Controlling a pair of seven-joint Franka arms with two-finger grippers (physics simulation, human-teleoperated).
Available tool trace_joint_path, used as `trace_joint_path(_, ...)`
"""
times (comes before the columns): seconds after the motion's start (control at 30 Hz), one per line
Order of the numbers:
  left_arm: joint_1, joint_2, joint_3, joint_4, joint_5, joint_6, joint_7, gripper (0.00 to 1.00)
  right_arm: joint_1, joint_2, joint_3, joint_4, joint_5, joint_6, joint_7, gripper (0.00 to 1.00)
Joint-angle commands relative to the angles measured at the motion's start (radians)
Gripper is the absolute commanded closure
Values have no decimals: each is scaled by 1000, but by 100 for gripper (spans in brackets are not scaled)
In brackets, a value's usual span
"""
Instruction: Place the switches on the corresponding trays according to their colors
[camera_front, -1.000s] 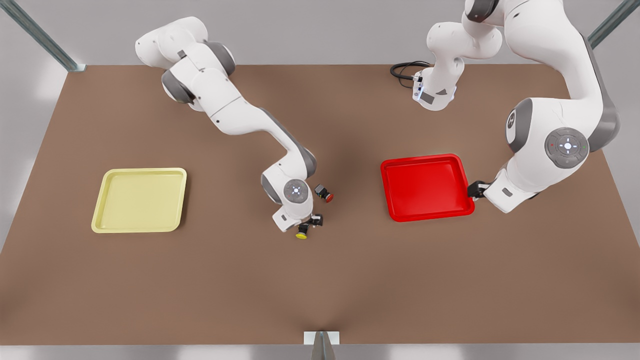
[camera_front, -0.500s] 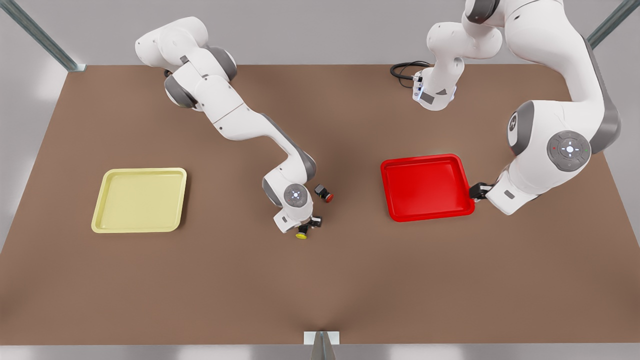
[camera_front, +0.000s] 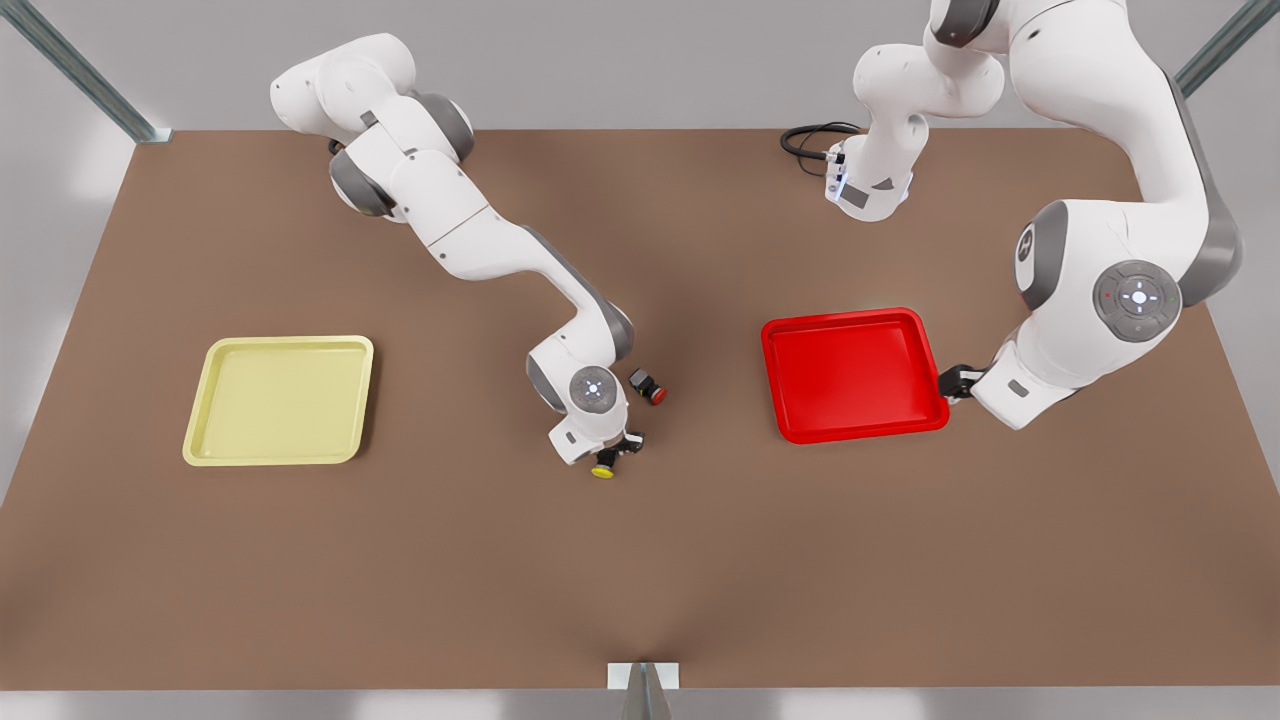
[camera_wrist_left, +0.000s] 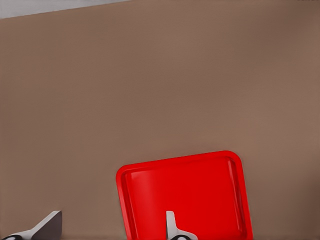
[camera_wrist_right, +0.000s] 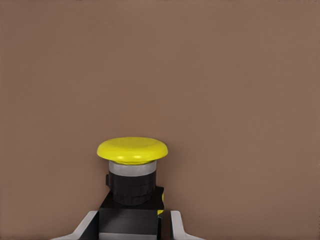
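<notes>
The yellow switch (camera_front: 603, 470) lies on the table near its middle, its dark body between the fingers of my right gripper (camera_front: 612, 455). In the right wrist view the yellow switch (camera_wrist_right: 132, 150) shows its cap, and the right gripper (camera_wrist_right: 132, 227) is not yet shut on the body. The red switch (camera_front: 648, 386) lies just behind, apart from the gripper. My left gripper (camera_front: 955, 380) hangs at the red tray's (camera_front: 850, 375) outer edge, at the front view's right. In the left wrist view the left gripper (camera_wrist_left: 111, 227) is open and holds nothing, with the red tray (camera_wrist_left: 185, 195) beyond it. The yellow tray (camera_front: 280, 400) is far to the left.
A black cable (camera_front: 810, 140) coils by the base of the arm at the back right. A metal bracket (camera_front: 643, 680) sits at the table's front edge.
The right arm's wrist sank a little over the yellow switch, then held still. The left arm's elbow shifted slightly. Switches and trays stayed put.
</notes>
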Motion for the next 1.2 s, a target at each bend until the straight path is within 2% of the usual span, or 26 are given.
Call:
trace_joint_path(0.0, -1, 0, 0, 0, 0, 0, 0, 0, 0, 0, 0, 0, 0, 0, -2, 40)
trace_joint_path(0.47, -1, 0, 0, 0, -3, 0, 0, 0, 0, 0, -2, 2, -2, -2, -3, 47)
trace_joint_path(0.9, -1, 0, 0, 0, -4, 3, 0, 0, -2, -11, -2, 2, -6, -17, -8, 47)
trace_joint_path(1.03, -3, -3, 0, 0, -13, 3, -6, 0, -63, -149, 2, -69, -11, -92, -57, 47)
trace_joint_path(1.1, -4, -8, -2, 0, -18, 0, -9, 0, -173, -308, 24, -268, -11, -80, -166, 47)
trace_joint_path(1.17, -6, -8, -8, 0, -20, -5, -11, 0, -271, -407, 40, -393, -11, -75, -282, 47)
